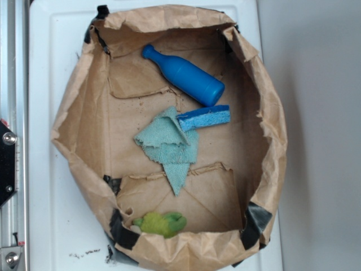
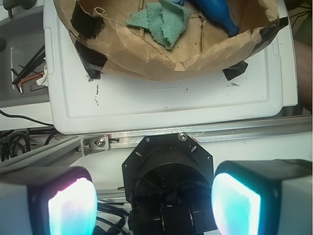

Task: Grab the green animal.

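Observation:
The green animal (image 1: 161, 223) is a small lime-green plush lying on its side inside the brown paper bag (image 1: 271, 113), against the bag's front wall near the left corner. The wrist view does not show it. My gripper (image 2: 154, 201) appears only in the wrist view, at the bottom of the frame. Its two glowing pads (image 2: 73, 208) stand wide apart with nothing between them, so it is open. It hangs outside the bag, over the black robot base (image 2: 168, 178), well away from the bag's rim.
Inside the bag lie a blue bottle (image 1: 183, 76), a teal cloth (image 1: 169, 144) and a blue sponge (image 1: 204, 118). The bag sits on a white board (image 1: 51, 214). An aluminium rail (image 2: 234, 128) runs between the board and the base. Cables lie at the left (image 2: 24, 63).

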Robot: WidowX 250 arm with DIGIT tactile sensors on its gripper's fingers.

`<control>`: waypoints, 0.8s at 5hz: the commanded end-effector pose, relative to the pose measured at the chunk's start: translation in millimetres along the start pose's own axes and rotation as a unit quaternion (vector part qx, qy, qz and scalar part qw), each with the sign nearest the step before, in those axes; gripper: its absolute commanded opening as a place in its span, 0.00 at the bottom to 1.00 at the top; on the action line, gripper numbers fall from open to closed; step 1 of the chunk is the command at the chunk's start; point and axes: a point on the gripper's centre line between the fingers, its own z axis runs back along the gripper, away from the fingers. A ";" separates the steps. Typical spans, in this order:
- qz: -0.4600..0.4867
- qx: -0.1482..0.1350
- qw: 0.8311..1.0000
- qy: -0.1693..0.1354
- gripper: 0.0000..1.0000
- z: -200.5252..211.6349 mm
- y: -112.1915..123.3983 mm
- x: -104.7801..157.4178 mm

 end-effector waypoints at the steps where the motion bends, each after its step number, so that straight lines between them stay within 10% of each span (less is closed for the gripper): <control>1: 0.000 0.000 1.000 0.000 1.00 0.0 0.0 0.0; 4: 0.125 0.004 0.992 -0.028 1.00 -45.9 -26.7 146.3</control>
